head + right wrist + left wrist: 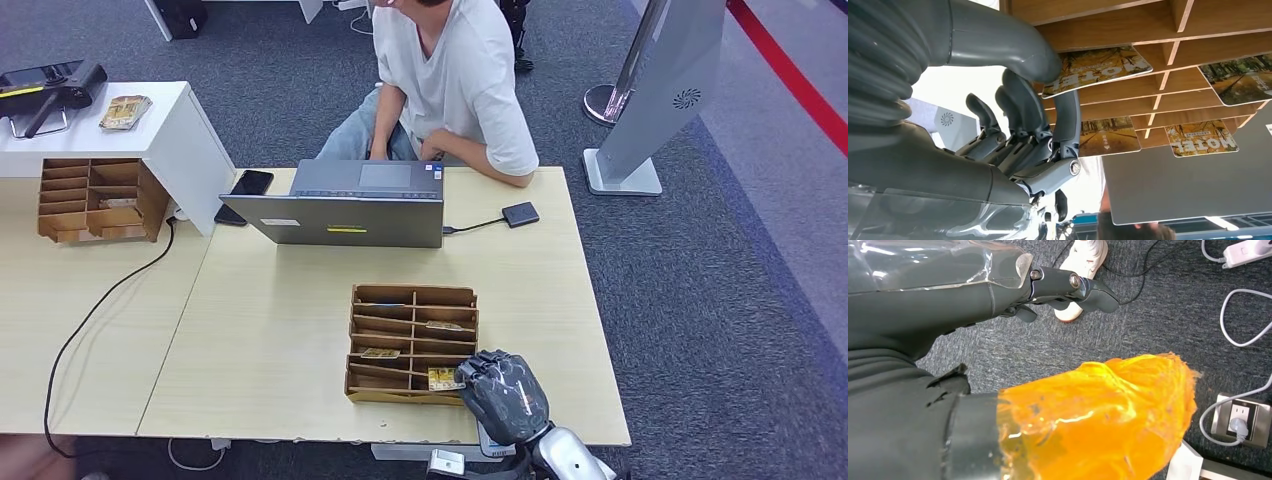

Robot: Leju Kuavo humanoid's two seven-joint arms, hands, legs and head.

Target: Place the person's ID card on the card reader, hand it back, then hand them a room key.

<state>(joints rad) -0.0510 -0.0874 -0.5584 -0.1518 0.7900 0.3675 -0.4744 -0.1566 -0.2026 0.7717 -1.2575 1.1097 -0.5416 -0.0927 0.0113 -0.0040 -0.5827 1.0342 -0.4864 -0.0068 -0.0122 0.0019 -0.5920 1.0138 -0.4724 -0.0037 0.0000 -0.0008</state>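
A wooden card rack (412, 296) stands near the table's front edge, with several hotel room key cards in its slots. My right hand (503, 395) is at the rack's front right corner. In the right wrist view that hand (1038, 135) pinches the edge of one room key card (1095, 67) between thumb and a finger, and the card still lies in its slot (445, 378). The small black card reader (520, 213) lies at the back right, cabled to the laptop (345, 205). A person (455, 80) sits behind the laptop. My left hand (1073, 287) hangs over the floor, holding nothing.
A second wooden rack (95, 200) and a white stand (170, 130) are at the left, with a phone (250, 182) beside the laptop. A grey sign stand (650, 110) rises right of the table. A power strip (1240, 420) and cables lie on the carpet.
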